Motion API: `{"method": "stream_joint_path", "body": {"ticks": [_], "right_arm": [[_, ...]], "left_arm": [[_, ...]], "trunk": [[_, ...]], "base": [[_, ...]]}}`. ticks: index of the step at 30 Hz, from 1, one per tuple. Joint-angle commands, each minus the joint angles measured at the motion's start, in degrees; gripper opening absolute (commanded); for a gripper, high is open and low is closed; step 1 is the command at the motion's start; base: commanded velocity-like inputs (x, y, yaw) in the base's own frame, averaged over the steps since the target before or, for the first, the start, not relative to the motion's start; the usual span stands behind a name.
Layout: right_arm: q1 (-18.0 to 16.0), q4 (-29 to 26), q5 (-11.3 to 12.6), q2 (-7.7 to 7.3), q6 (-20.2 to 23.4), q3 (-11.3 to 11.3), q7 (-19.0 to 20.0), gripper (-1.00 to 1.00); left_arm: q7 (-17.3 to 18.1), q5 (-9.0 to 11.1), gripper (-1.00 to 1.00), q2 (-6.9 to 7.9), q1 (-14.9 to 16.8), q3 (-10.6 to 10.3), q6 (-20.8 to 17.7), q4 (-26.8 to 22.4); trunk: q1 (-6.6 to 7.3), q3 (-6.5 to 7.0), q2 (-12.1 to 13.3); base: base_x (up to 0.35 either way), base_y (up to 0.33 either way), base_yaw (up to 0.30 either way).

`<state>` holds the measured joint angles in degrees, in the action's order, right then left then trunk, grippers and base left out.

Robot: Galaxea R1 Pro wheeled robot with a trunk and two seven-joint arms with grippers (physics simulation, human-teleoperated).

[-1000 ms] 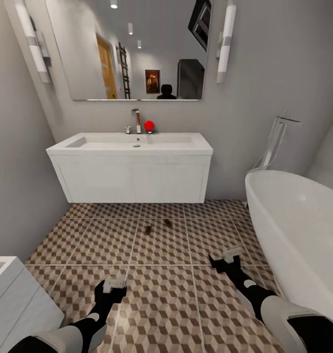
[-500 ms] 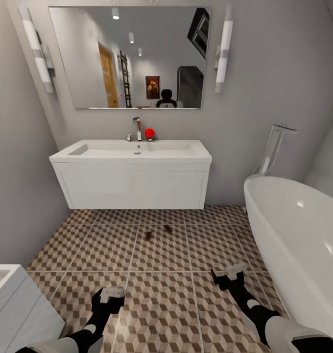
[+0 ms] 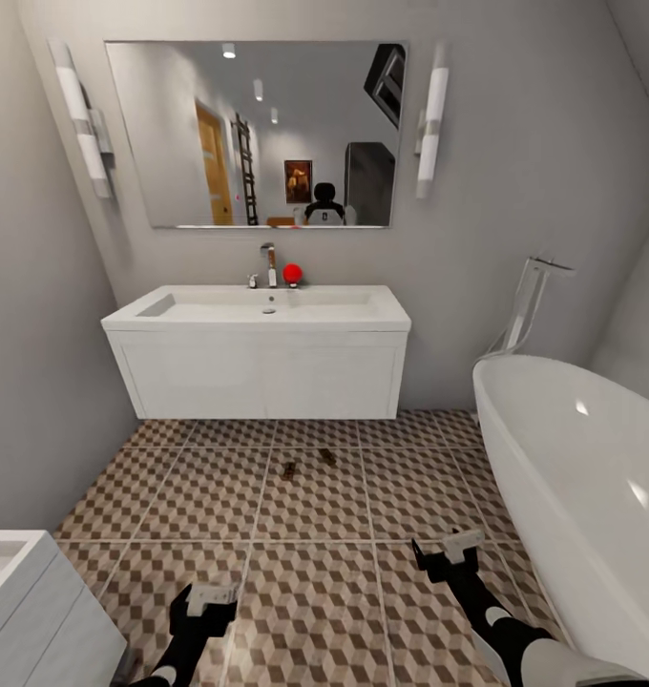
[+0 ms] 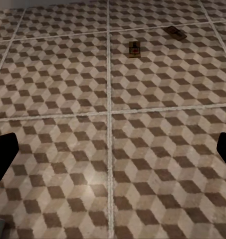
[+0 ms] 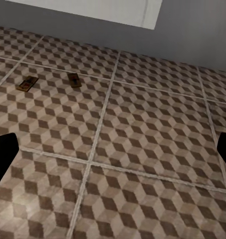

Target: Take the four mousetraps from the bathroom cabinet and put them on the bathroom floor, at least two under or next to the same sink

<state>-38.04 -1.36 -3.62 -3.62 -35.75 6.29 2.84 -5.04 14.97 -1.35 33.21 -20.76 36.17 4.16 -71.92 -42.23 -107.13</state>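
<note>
View has pulled back from the sink (image 3: 258, 315); arms lower in frame. Two mousetraps (image 3: 288, 470) (image 3: 327, 457) lie on bathroom floor (image 3: 315, 592) just before it. Left gripper (image 3: 213, 599) and right gripper (image 3: 461, 544) fingers open, empty. Judged: two traps left to fetch

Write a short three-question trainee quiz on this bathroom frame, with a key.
1. How many mousetraps lie on the bathroom floor?
2. True or false: the left gripper holds a trap.
3. The traps lie in front of: A) the bathtub, B) the sink, C) a wooden door.

Key:
1. Two.
2. False; the left wrist view shows its fingers wide apart over bare tiles.
3. B.
</note>
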Motion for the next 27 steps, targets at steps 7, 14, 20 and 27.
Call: {"method": "stream_joint_path", "body": {"ticks": [7, 14, 20, 27], "right_arm": [[1.6, 0.1, 0.0, 0.00, -0.3, 0.2, 0.0, 1.00], [3.3, 0.1, 0.1, 0.06, -0.6, 0.2, 0.0, 1.00], [4.1, 0.2, 0.9, 0.27, -0.8, 0.2, 0.0, 1.00], [5.4, 0.3, 2.2, 0.79, -0.9, 0.2, 0.0, 1.00]], "left_arm": [[-0.3, 0.2, 1.00, 0.60, -1.5, -0.5, 1.4, 0.2], [-0.4, 0.2, 1.00, 0.94, -2.6, -0.5, 3.8, 0.3], [-0.4, 0.2, 1.00, 1.20, -3.2, -0.5, 4.1, 0.3], [-0.5, 0.3, 1.00, 1.36, -3.5, -0.5, 4.0, 0.3]], "trunk": [[1.55, 1.85, 2.8], [3.09, 3.75, 5.6], [4.40, 5.38, 8.0], [5.94, 7.29, 10.8]], "base": [[0.000, 0.000, 0.000], [0.000, 0.000, 0.000], [0.000, 0.000, 0.000], [0.000, 0.000, 0.000]]}}
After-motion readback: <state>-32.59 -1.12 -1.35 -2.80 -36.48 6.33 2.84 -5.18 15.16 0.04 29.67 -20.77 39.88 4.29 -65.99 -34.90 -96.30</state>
